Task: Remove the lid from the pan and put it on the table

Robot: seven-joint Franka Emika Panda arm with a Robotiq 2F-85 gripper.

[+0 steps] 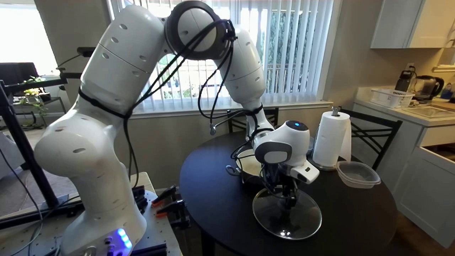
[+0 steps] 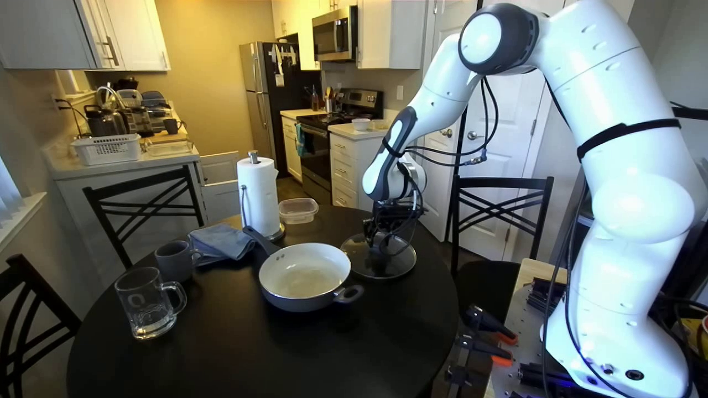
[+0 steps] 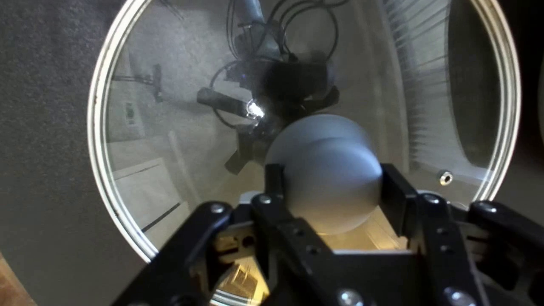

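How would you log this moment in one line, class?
gripper: shut on knob | lid: beside pan, table contact unclear | pan: uncovered, on table

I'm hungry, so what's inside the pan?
In an exterior view, the pan shows its pale inside and no food. Some of the near inner wall can't be seen, because the pan's own edge covers it.

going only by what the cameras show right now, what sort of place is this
Probably the kitchen and dining area of a home: in an exterior view, a refrigerator and a stove stand beyond the round black table.
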